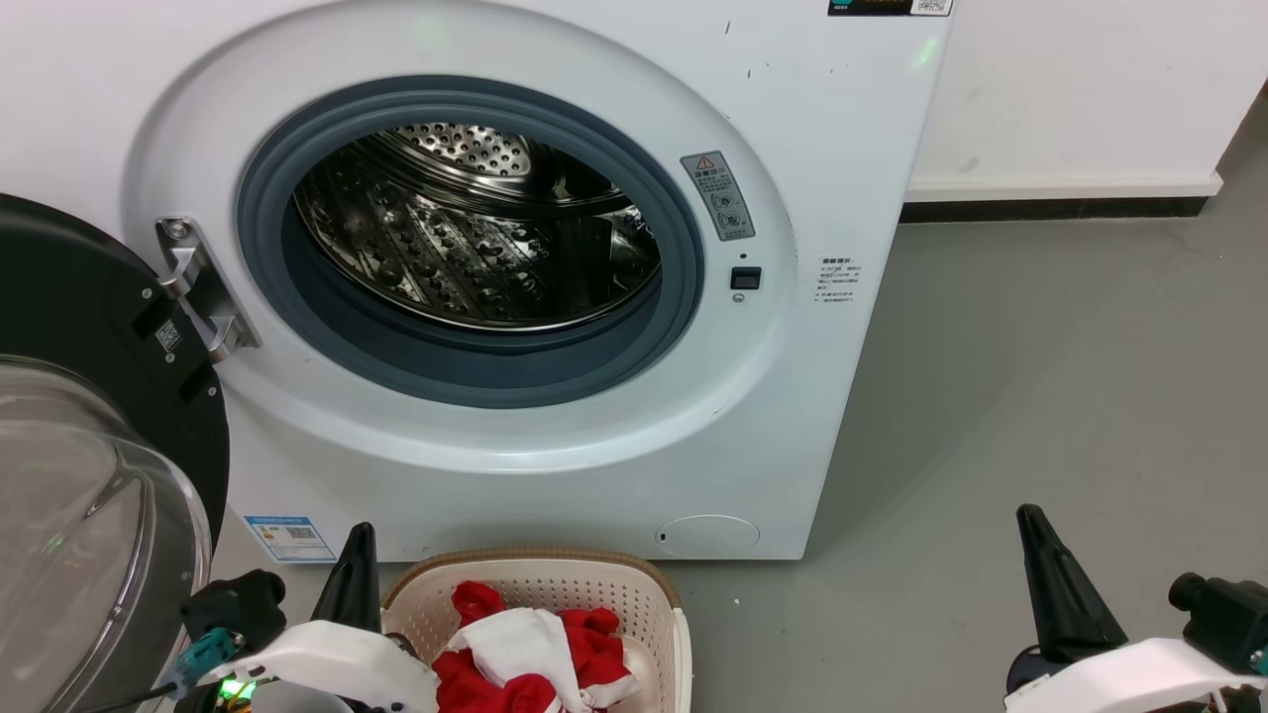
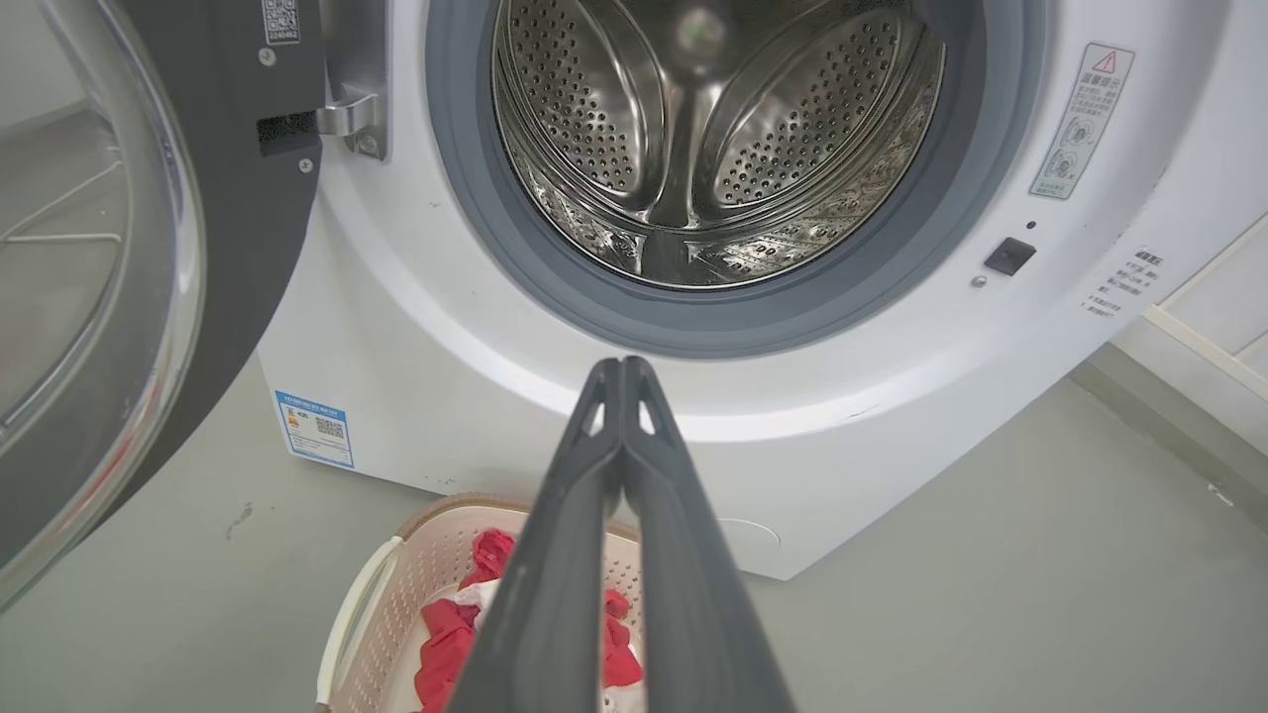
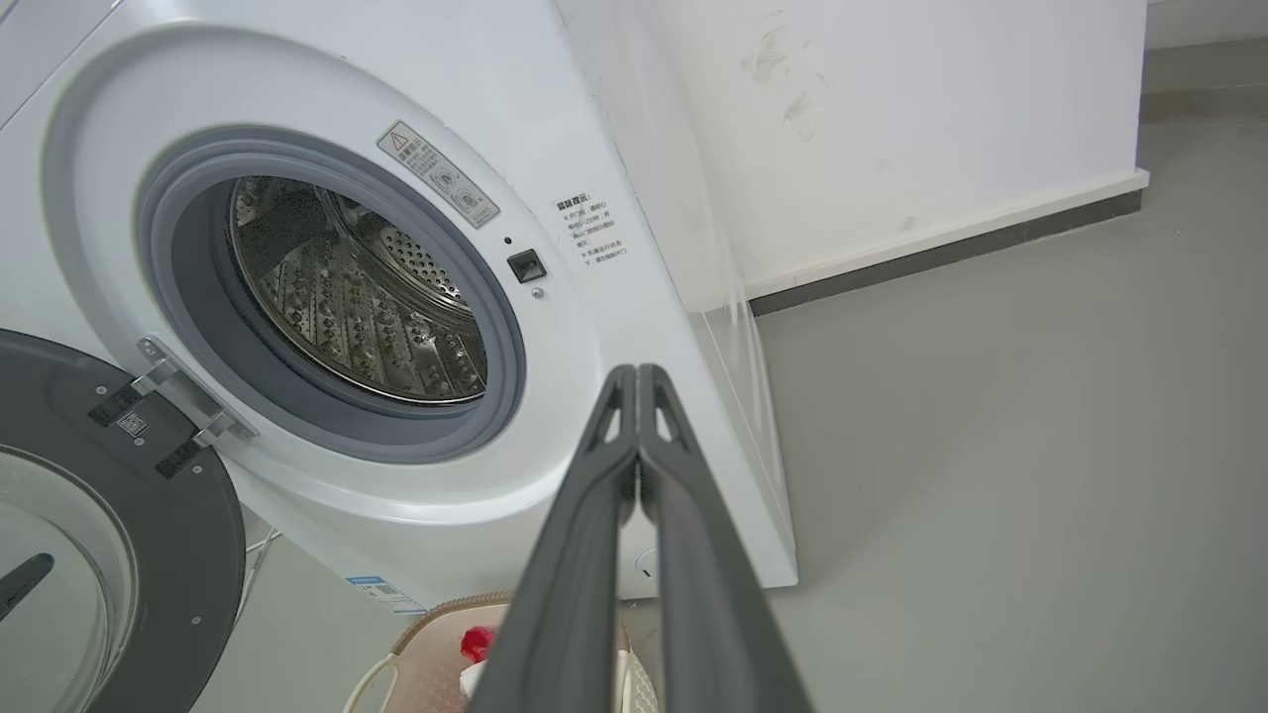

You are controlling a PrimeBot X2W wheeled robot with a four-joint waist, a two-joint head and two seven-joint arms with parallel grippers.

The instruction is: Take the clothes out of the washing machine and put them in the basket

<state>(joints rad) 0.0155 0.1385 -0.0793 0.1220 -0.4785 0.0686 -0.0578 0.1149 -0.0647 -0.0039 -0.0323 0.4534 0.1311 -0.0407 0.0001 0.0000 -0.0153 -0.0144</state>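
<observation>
From the head camera: left gripper (image 1: 361, 540) low, just beside the basket (image 1: 555, 579) at its brown rim; right gripper (image 1: 1030, 520) well apart on the other side, over grey floor (image 1: 1040, 347). Ahead of both sets of fingertips, the washing machine (image 1: 842, 396), its dark-framed door (image 1: 89, 287) swung wide on the left gripper's outer side.

Down the left wrist alone: a straight look into the steel drum (image 2: 713, 129), perforated walls and a raised paddle gleaming; under the fingers, the clothes (image 2: 446, 644) heaped red and white in the basket. Down the right wrist instead: white wall (image 3: 941, 119) and dark skirting (image 3: 941, 253) past the machine's side, and just a scrap of red at the basket's edge.

Drum floor nearest the porthole hidden behind the grey seal (image 1: 466, 371); basket's near end cut off by every frame; possibly more than one garment in the heap, folds too tangled to separate.

Both grippers closed, long dark fingers pressed tip to tip, gripping nothing.
</observation>
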